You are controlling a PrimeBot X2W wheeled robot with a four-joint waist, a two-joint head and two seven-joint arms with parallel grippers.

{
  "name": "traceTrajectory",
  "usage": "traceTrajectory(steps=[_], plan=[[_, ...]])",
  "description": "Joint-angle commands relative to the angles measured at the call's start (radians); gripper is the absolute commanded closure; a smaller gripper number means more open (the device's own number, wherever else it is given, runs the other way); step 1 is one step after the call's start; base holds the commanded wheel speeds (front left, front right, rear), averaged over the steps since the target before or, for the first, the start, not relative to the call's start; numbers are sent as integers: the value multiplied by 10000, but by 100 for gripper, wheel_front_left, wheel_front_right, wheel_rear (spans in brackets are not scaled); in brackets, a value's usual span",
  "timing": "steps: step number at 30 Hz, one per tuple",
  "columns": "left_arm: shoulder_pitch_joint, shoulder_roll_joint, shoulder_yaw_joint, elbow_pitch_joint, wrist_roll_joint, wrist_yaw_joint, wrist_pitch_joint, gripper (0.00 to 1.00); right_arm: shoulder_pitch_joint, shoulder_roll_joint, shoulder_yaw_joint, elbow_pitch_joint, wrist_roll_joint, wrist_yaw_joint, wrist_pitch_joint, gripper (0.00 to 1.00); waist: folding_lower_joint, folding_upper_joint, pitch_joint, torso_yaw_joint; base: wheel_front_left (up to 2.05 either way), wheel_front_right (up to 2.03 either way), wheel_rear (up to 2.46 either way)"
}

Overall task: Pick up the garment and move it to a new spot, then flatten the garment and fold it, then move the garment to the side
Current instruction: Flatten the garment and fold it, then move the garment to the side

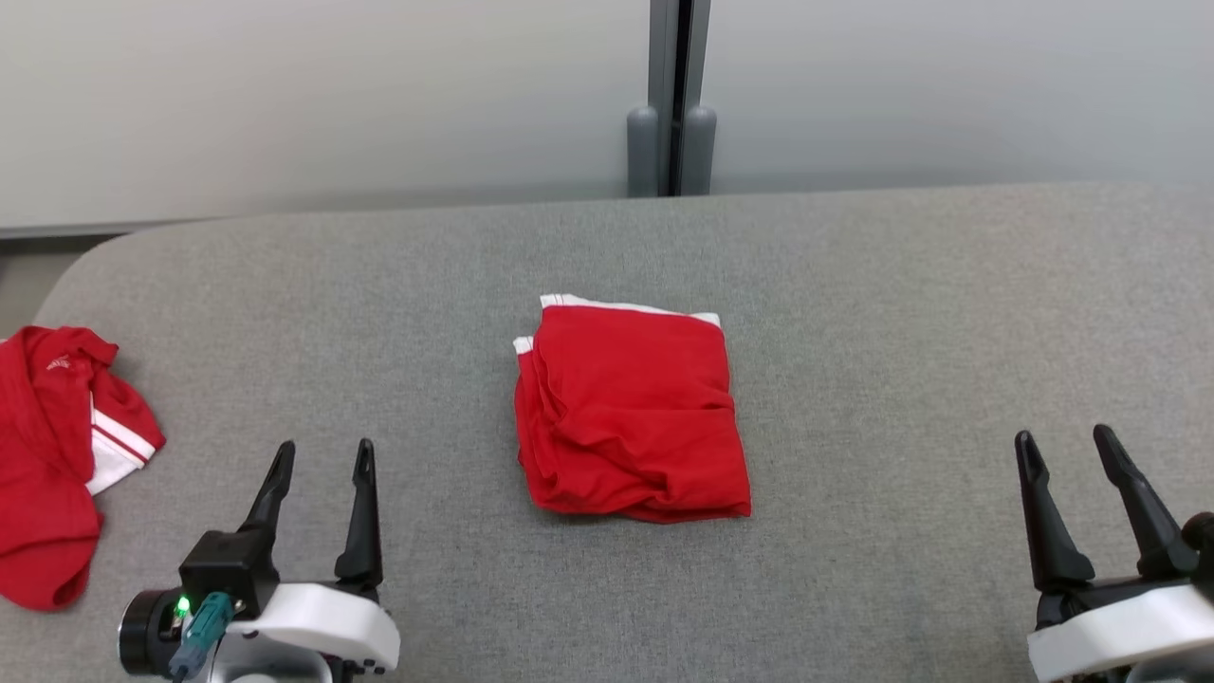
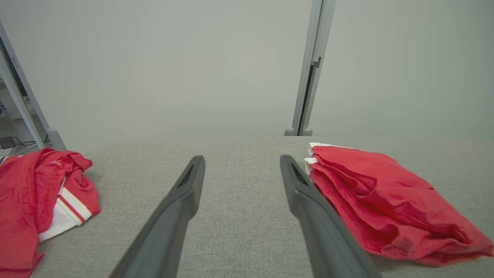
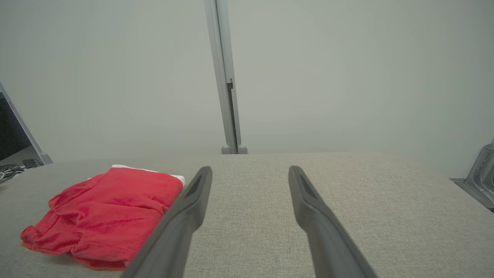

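A red garment (image 1: pixel 631 413) with white trim lies folded into a rough square in the middle of the grey table (image 1: pixel 854 304). The left wrist view has it at the right (image 2: pixel 386 204); the right wrist view has it at the left (image 3: pixel 104 212). My left gripper (image 1: pixel 322 455) stands open near the front left, well apart from the folded garment, nothing between its fingers (image 2: pixel 185 189). My right gripper (image 1: pixel 1067 441) is open at the front right, also empty, with bare table between its fingers (image 3: pixel 308 193).
A second red and white garment (image 1: pixel 57 446) lies crumpled at the table's left edge, also in the left wrist view (image 2: pixel 42 197). Behind the table stands a pale wall with a grey post (image 1: pixel 671 95). Bare cloth surface stretches to the right of the folded garment.
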Motion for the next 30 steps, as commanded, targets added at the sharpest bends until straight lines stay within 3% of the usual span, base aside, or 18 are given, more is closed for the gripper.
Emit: traceTrajectory(steps=[1,15,30], plan=[[158,123,84,-49,-79,-11,41,0,169,42,13,-126,-99,1,75,0,0,0,-300,-15,0,0,0],[1071,469,125,-530,-228,211,566,0,1020,461,-236,-866,-426,1,701,0,0,0,-940,-89,0,0,0],[972,524,24,-479,-329,315,690,0,900,519,-179,-714,-468,1,734,0,0,0,-1061,-70,0,0,0]])
